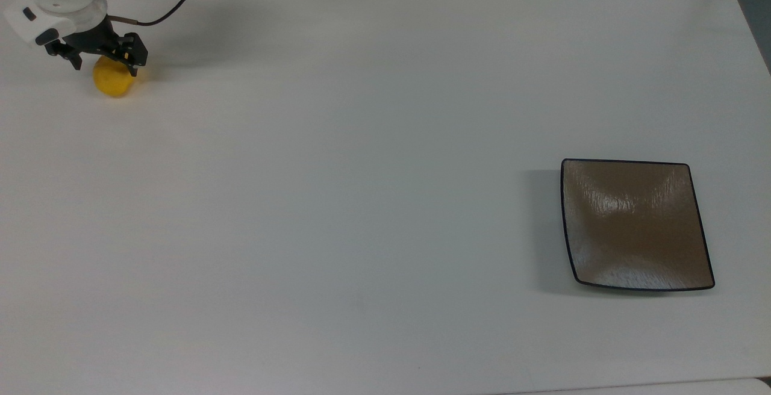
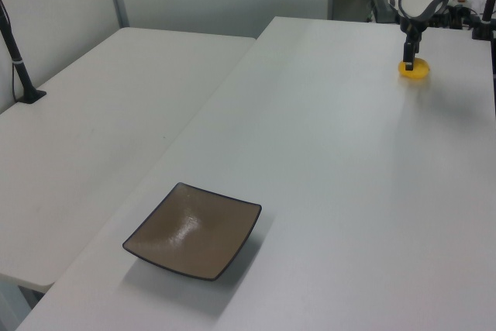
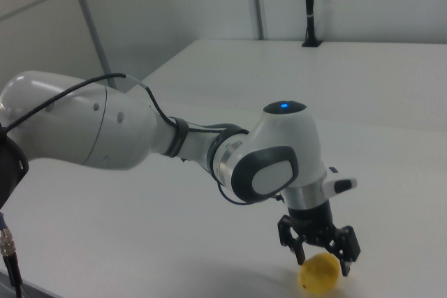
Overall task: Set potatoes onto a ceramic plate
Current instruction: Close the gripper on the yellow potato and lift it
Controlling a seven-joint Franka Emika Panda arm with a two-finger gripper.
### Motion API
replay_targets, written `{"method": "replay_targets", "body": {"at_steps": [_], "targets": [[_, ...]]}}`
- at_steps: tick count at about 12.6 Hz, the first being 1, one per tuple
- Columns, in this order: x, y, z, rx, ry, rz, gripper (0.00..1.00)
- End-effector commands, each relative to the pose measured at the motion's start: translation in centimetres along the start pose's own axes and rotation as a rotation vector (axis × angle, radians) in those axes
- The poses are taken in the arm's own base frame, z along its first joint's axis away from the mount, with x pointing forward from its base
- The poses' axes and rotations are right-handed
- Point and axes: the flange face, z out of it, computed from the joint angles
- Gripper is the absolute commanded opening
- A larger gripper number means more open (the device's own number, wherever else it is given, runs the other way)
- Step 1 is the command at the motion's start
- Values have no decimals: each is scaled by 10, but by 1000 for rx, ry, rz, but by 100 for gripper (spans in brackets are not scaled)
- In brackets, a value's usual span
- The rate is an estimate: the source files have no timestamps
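Potato (image 1: 114, 82) is being straddled by the gripper (image 1: 102, 61), jaws wide, far from the ceramic plate (image 1: 636, 224) | judged light, smooth, slippery | grasp is being advised across the narrow middle, gently, against rolling.

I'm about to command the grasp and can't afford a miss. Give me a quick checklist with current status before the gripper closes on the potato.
1. Gripper over the potato: ok, fingers straddle its top in the top and right views.
2. Fingers open: ok.
3. Fingers low enough to clamp the potato's widest part: not yet.
4. Potato resting on the table, not rolling: ok.
5. Ceramic plate bare and ready: ok.
6. Path across the table to the plate unobstructed: ok.
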Motion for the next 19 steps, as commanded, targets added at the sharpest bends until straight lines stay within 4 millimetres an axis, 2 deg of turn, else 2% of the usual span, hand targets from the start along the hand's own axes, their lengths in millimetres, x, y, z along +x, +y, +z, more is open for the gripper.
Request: {"method": "replay_targets", "body": {"at_steps": [1, 2, 8, 11, 14, 16, 17, 19], "targets": [[-11, 2, 12, -20, 12, -25, 94], [-12, 2, 13, -17, 10, -24, 88], [-12, 0, 13, -8, -1, -67, 13], [-11, -4, 2, 1, -11, -79, 7], [-5, -20, -59, 24, 6, -104, 7], [1, -44, -122, 45, 30, -136, 7], [-3, -52, -157, 59, 47, -146, 7], [-19, -82, -218, 110, 94, -157, 7]]}}
